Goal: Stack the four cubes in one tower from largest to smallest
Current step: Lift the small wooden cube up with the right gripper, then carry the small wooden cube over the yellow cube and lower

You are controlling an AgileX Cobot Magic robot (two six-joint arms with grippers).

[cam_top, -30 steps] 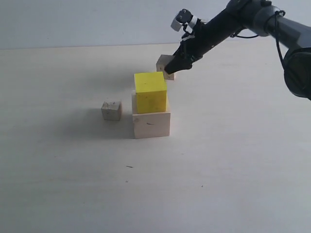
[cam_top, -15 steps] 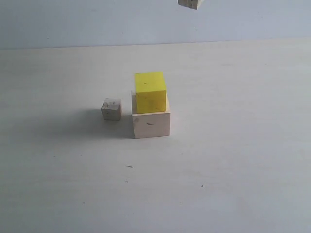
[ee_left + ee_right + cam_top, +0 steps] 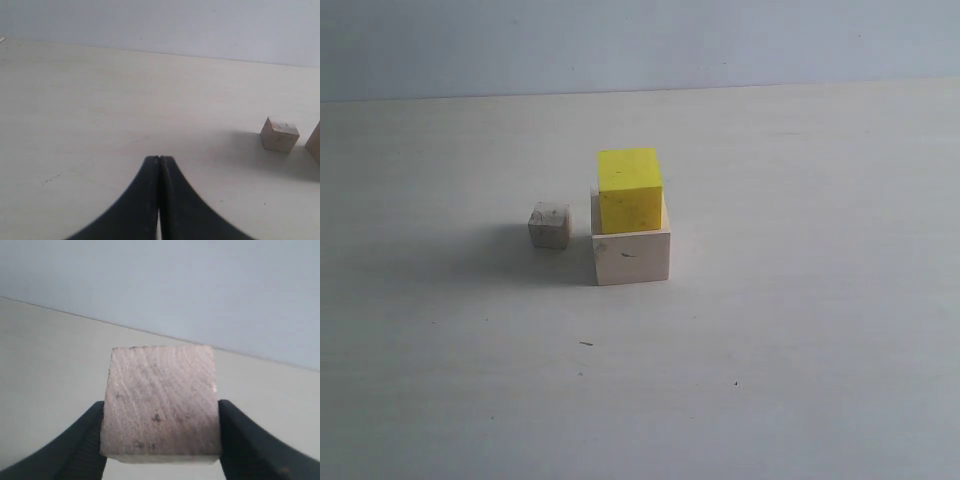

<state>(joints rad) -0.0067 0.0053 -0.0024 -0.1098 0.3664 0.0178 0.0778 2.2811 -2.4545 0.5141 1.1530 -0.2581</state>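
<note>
Atop the large cube point(image 3: 631, 257) sits the yellow cube point(image 3: 629, 190), a small cube point(image 3: 549, 226) at its nine o'clock. Right gripper point(image 3: 161, 412) clamps a speckled cube point(image 3: 161, 400); left gripper point(image 3: 159, 160) is pinched closed.

Med cube point(image 3: 629, 190) on lg cube point(image 3: 631, 256), sm cube point(image 3: 549, 226) just left.

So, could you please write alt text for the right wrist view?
A small wooden cube with dark specks fills the centre, clamped between the black fingers of the right gripper. Behind it lie a pale table and a blue-grey wall.
</note>
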